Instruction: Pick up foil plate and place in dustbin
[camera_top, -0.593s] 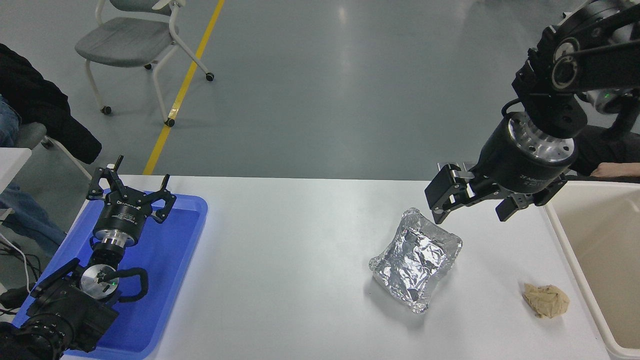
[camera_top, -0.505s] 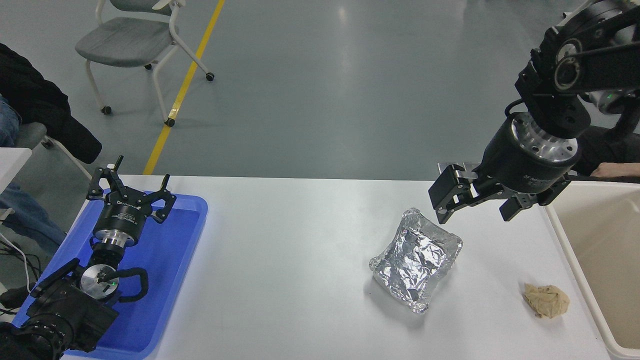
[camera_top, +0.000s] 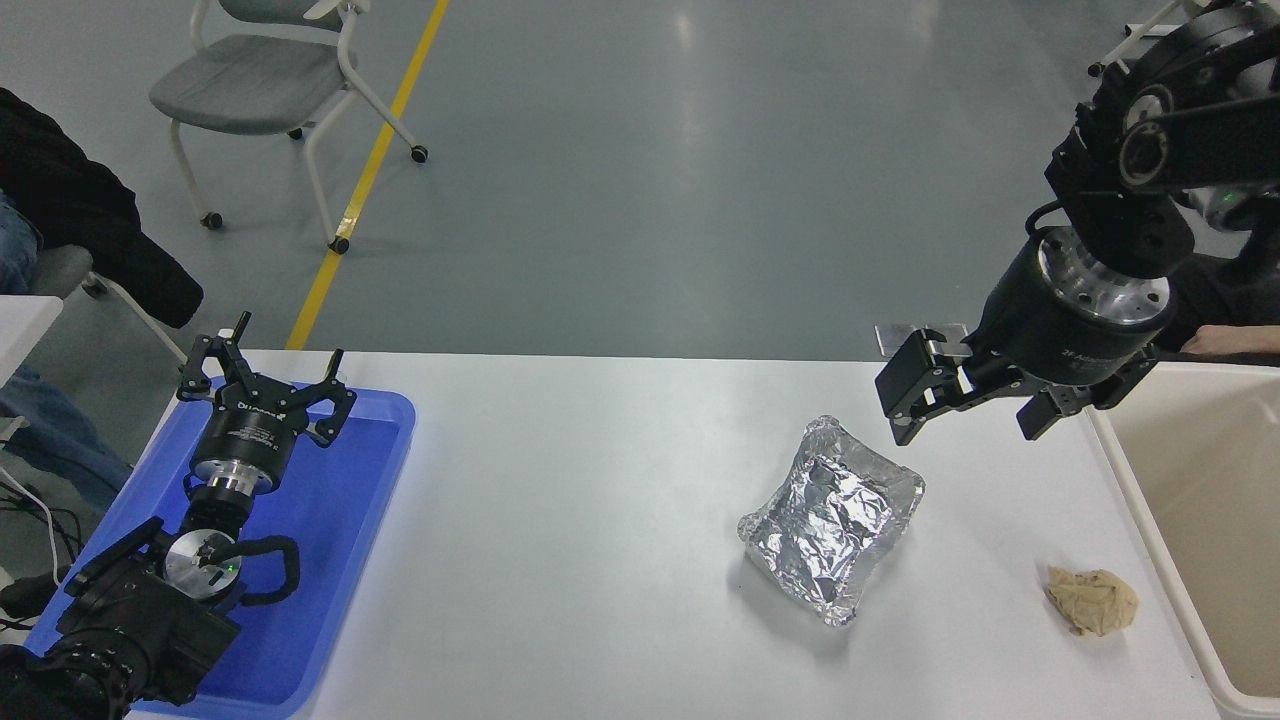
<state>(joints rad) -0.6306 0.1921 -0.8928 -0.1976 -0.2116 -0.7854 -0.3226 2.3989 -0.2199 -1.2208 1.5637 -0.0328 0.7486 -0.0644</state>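
Right tool wide, empty, above foil plate on worktop; pickup and dustbin drop both left.

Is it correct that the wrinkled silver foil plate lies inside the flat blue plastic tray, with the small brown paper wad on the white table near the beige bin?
Not quite. The head view shows the wrinkled silver foil plate lying on the white table, not in the flat blue plastic tray. The small brown paper wad does lie near the beige bin.

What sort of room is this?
Probably a robotics lab or test hall: a grey floor with a yellow line, a wheeled chair, and a white table where two black arms work.
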